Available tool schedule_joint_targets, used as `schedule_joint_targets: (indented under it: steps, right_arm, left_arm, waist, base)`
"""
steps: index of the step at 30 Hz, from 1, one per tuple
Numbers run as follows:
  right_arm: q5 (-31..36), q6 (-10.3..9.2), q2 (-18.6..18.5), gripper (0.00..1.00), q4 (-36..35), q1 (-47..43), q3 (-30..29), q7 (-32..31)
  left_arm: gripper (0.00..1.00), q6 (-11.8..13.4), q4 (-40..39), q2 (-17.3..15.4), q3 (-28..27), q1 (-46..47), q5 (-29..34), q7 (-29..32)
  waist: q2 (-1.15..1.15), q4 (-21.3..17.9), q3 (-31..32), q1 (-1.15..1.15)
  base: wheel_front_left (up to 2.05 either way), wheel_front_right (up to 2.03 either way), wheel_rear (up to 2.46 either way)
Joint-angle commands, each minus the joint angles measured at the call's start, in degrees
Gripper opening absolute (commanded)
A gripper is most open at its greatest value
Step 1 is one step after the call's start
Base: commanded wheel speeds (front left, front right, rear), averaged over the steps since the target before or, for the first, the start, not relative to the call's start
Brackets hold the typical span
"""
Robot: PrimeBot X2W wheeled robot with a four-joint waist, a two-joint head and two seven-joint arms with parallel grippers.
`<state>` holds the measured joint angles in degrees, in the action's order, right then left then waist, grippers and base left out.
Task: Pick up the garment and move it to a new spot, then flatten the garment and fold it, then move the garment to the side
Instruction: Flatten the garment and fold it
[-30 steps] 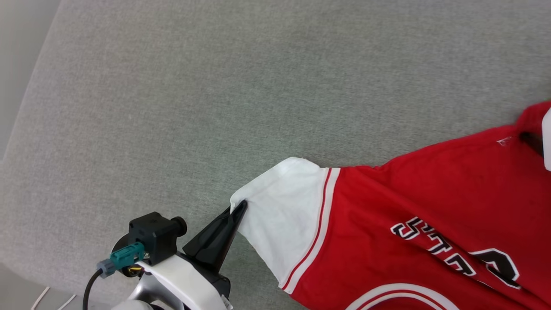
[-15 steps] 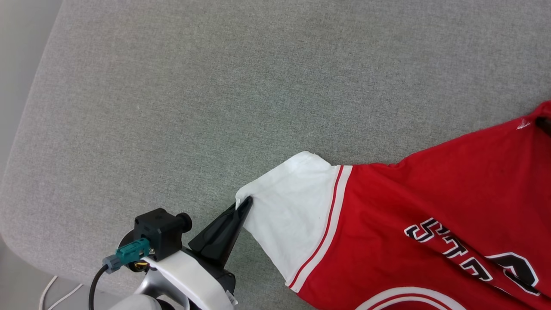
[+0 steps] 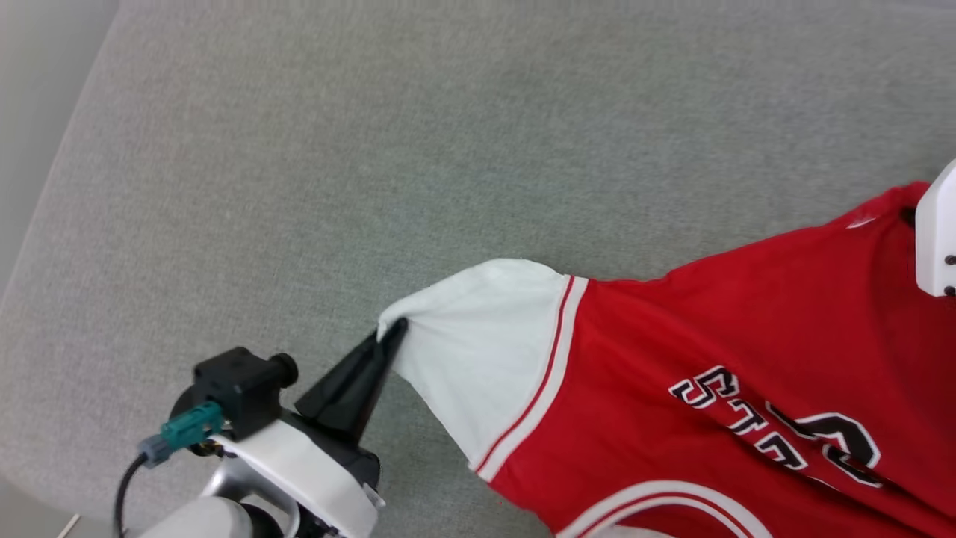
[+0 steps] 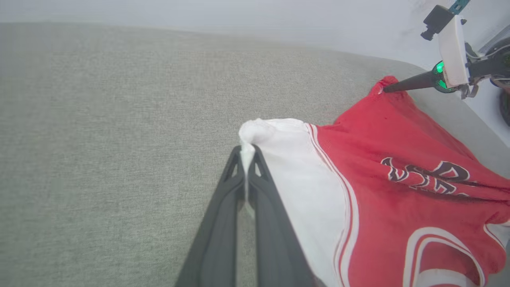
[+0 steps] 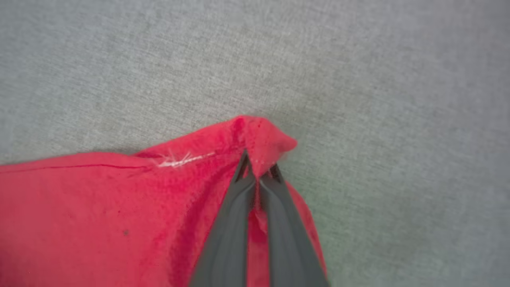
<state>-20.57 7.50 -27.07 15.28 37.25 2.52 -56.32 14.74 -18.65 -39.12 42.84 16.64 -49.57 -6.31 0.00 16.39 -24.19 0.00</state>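
The garment [image 3: 747,314] is a red jersey with a white sleeve and black lettering, spread over the grey cushion at the right of the head view. My left gripper [image 3: 394,329] is shut on the white sleeve's edge; the left wrist view shows white cloth pinched between its fingers [image 4: 247,153]. The garment [image 4: 390,151] stretches from there to my right gripper [image 4: 383,91], whose dark tip holds the red corner. In the right wrist view that gripper [image 5: 258,169] is shut on the garment's red hem corner [image 5: 259,139]. A white piece of the right arm [image 3: 937,239] shows at the head view's right edge.
The grey fabric cushion [image 3: 373,149] extends far to the left and back, with its rounded edge at the lower left [image 3: 22,478]. Pale floor lies beyond that edge. In the left wrist view the cushion [image 4: 99,139] ends near a white wall.
The right gripper has closed on the red hem corner. The left gripper kept its hold on the sleeve. The head view has shifted between frames, so the jersey sits slightly further left and higher.
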Motion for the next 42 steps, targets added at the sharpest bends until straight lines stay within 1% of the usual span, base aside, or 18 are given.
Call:
schedule_joint_targets:
  steps: [1,5,12,18,22,24,29,36,40,42]
  right_arm:
    - [-1.0,-0.02,-0.2,0.00,-0.4,0.6,0.5,1.8]
    - [-3.6,-0.02,-1.0,0.00,-2.4,0.9,1.7,5.7]
    - [-7.9,-0.02,-1.6,0.00,-9.5,1.6,2.5,10.5]
    - [-10.7,-0.02,-0.2,0.00,-17.1,2.2,1.8,11.6]
    - [-11.7,-0.02,1.0,0.00,-21.9,2.4,1.3,11.8]
    - [-12.1,-0.02,1.5,0.00,-23.8,2.4,1.0,11.9]
    - [-12.9,-0.02,2.9,0.00,-28.0,2.9,-0.1,12.0]
    - [-13.1,-0.02,4.6,0.00,-32.4,4.3,-1.7,12.0]
    - [-12.7,-0.02,4.9,0.00,-33.5,5.7,-2.5,12.5]
    - [-11.9,-0.02,5.1,0.00,-33.9,7.9,-3.1,13.2]
  left_arm:
    - [0.00,0.7,-0.6,-0.9,-1.0,-0.4,0.5,-0.7]
    - [0.00,2.0,-2.3,-3.2,-3.5,0.0,1.0,-1.8]
    - [0.00,5.0,-6.5,-7.6,-9.7,1.8,1.8,-3.6]
    - [0.00,7.1,-10.6,-11.1,-16.3,4.4,1.5,-5.0]
    - [0.00,7.8,-13.2,-13.2,-20.8,6.7,0.9,-5.4]
    - [0.00,8.1,-14.4,-14.4,-22.8,8.1,0.9,-5.4]
    - [0.00,9.1,-17.0,-16.1,-27.8,12.0,0.2,-5.4]
    - [0.00,10.1,-18.7,-18.5,-32.7,17.9,0.1,-4.3]
    - [0.00,9.8,-18.5,-19.4,-34.1,21.0,-0.1,-3.6]
    - [0.00,8.8,-17.2,-20.7,-34.8,25.0,0.1,-2.5]
  waist:
    - [0.00,-2.6,3.2,0.00]
    - [0.00,-5.4,6.9,0.00]
    - [0.00,-10.8,12.5,0.00]
    - [0.00,-15.2,14.7,0.00]
    - [0.00,-17.8,15.5,0.00]
    - [0.00,-19.0,15.7,0.00]
    - [0.00,-21.3,15.5,0.00]
    - [0.00,-23.4,12.8,0.00]
    - [0.00,-23.7,10.6,0.00]
    - [0.00,-23.8,7.9,0.00]
  base:
    - [0.00,0.00,0.00]
    - [0.00,0.00,0.00]
    - [0.00,0.00,0.00]
    - [0.00,0.00,0.00]
    - [0.00,0.00,0.00]
    - [0.00,0.00,0.00]
    - [0.00,0.00,0.00]
    - [0.00,0.00,0.00]
    - [0.00,0.00,0.00]
    - [0.00,0.00,0.00]
